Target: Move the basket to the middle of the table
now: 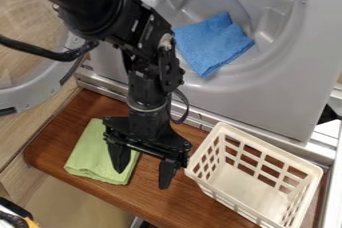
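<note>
Brown tabletop (pixel 175 199) | white basket (pixel 248 188) at right | gripper (pixel 142 167) released (green cloth (pixel 90 154) at left)

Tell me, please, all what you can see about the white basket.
The basket is off-white, rectangular and open-topped, apparently plastic, with a smooth rim, grid-like walls full of openings and a pale floor. It stands upright and empty on the brown wooden surface, towards its right end, below the grey panel. The gripper hangs near its left corner; I cannot tell whether they touch.
</note>
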{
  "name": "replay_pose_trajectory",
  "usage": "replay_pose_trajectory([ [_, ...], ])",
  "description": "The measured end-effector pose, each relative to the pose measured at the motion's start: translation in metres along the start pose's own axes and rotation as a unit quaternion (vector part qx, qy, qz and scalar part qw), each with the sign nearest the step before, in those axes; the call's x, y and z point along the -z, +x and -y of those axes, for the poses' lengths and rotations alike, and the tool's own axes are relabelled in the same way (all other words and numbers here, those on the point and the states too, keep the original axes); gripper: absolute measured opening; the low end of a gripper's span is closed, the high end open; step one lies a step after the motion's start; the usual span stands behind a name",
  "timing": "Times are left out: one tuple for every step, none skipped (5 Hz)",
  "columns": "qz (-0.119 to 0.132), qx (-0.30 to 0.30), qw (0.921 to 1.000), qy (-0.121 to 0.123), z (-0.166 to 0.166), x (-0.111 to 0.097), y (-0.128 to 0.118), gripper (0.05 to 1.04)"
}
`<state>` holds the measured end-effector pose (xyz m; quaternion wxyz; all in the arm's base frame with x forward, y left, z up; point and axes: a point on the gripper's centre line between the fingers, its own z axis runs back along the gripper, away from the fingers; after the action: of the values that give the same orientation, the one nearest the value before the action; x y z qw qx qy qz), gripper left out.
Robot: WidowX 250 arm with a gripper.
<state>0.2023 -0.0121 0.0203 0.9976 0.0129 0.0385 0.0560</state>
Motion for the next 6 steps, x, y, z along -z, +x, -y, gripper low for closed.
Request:
replay_pose_trajectory([
  [-0.009,-0.007,0.9999,-0.002,0.001,0.004,-0.002,0.999],
  [-0.009,-0.060,0.9978,-0.028,0.014,0.008,-0.006,0.999],
  [0.017,-0.177,0.9821,-0.062,0.033,0.008,-0.009,0.999],
  [0.043,-0.293,0.9516,-0.082,0.066,0.012,-0.007,0.999],
  [0.095,-0.396,0.9085,-0.093,0.089,0.018,0.003,0.999],
  [0.110,-0.445,0.8838,-0.095,0.115,0.019,0.021,0.999],
])
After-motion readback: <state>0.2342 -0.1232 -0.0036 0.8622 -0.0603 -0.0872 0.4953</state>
